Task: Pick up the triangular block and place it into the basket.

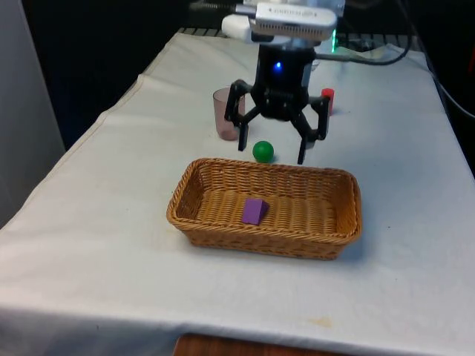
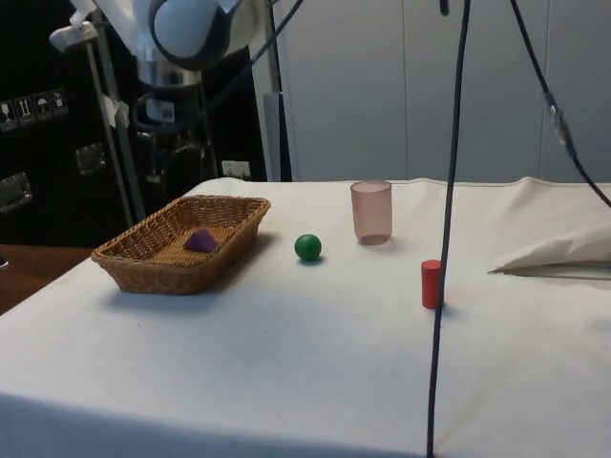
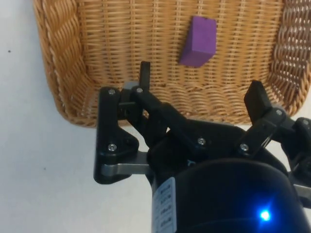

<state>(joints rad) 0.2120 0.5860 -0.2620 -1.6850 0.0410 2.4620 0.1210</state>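
White-clothed table (image 2: pixel 315 372), pale cabinet doors (image 2: pixel 401 86) behind, black curtains (image 1: pixel 96 59).

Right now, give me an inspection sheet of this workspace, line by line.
Surface: white cloth-covered table, lightly wrinkled.
Job's things: purple triangular block lies inside the woven wicker basket.
Clutter: green ball, translucent pink cup, red cylinder, all on the cloth outside the basket.
Grippers: black two-finger gripper open, empty, above the basket's far edge.
Cables: dark cable hangs in the side view.
Surroundings: black curtains, pale cabinets.
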